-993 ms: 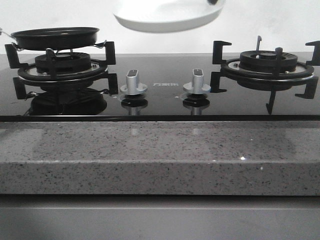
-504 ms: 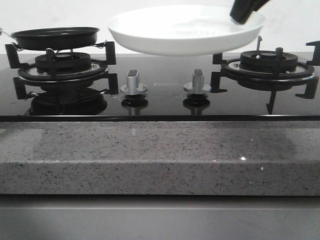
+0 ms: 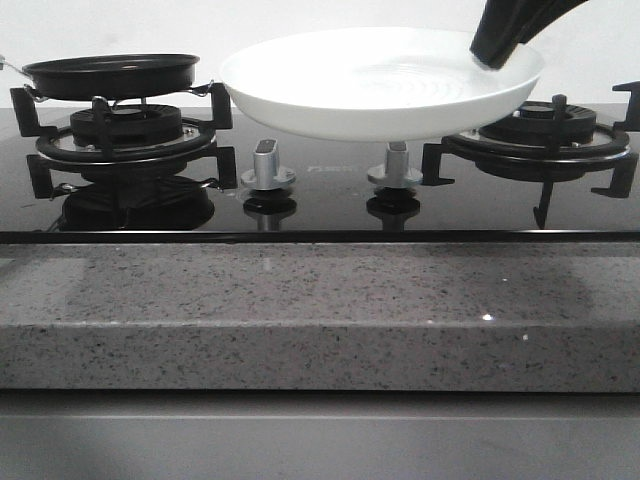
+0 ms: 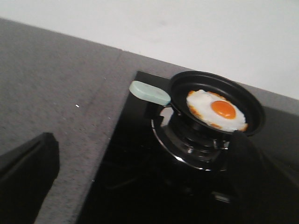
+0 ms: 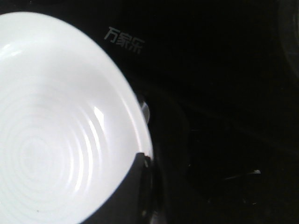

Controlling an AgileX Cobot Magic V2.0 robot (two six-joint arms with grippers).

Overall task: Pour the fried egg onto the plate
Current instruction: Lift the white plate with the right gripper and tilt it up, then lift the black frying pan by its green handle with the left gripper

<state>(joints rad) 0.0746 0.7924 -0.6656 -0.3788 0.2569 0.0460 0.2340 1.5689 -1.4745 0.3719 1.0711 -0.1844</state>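
The plate [image 3: 370,85], a glossy white dish, hangs level above the hob's middle, just over the right knob. My right gripper [image 3: 495,50] is shut on its right rim; the right wrist view shows the plate [image 5: 56,140] with a black finger [image 5: 135,186] over its edge. The fried egg [image 4: 217,109], white with an orange yolk, lies in the black frying pan [image 4: 247,105] on the left burner. The pan [image 3: 110,75] hides the egg in the front view. My left gripper [image 4: 145,186] is open and empty, short of the pan's pale green handle [image 4: 149,92].
The black glass hob has a left burner grate [image 3: 125,140] under the pan and a bare right burner grate [image 3: 540,135]. Two silver knobs [image 3: 267,165] stand at its front middle. A speckled grey stone counter [image 3: 320,310] runs along the front, and lies beside the hob [image 4: 56,102].
The plate has come down from the top edge of the front view to just above the knobs, with my right gripper on its rim. The pan has not moved.
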